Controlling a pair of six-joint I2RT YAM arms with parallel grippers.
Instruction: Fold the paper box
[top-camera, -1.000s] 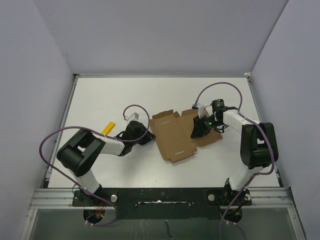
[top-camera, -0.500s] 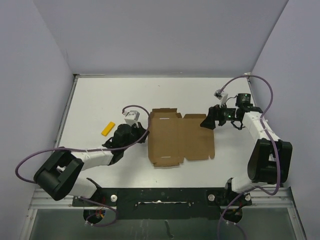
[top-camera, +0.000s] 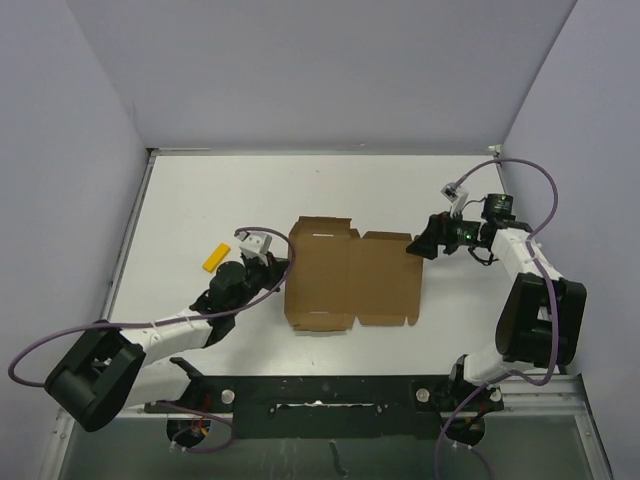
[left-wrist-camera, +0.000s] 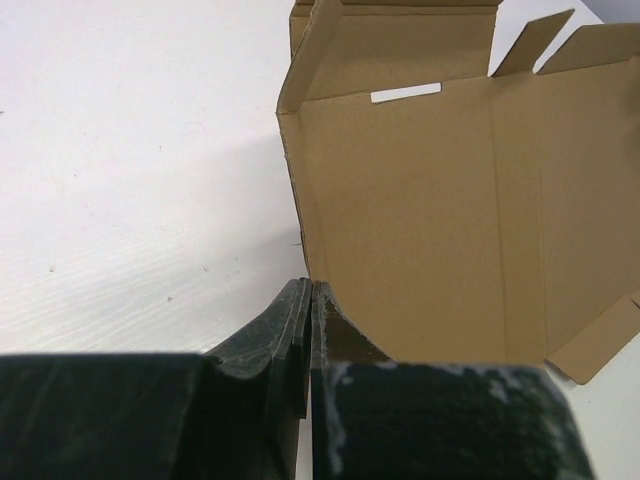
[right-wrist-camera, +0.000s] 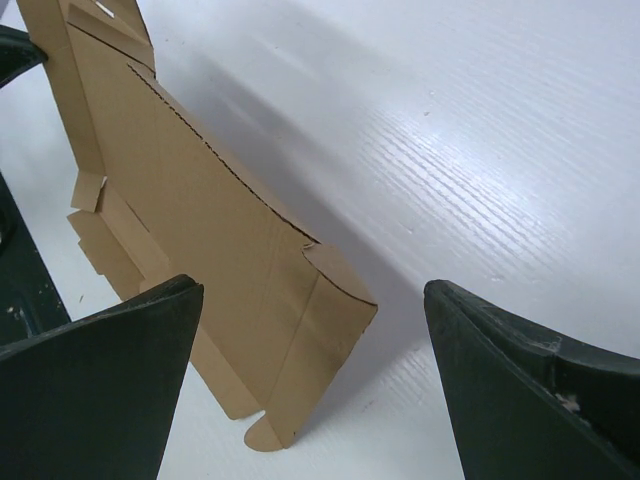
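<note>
- The paper box (top-camera: 350, 275) lies mid-way across the desk (top-camera: 200, 190), squarer to its edges than a second ago.
- Left gripper (top-camera: 281, 268) pinches the box's left edge.
- Right gripper (top-camera: 418, 245) has let go and stands wide open beside the box's right edge.

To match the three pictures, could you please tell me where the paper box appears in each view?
Top external: the paper box lies open in the middle of the picture.
Left wrist: it fills the upper right, its edge at the shut left gripper.
Right wrist: it runs from top left to lower centre, ending just ahead of the open right gripper.
Shared landmark: the white table under it.
</note>
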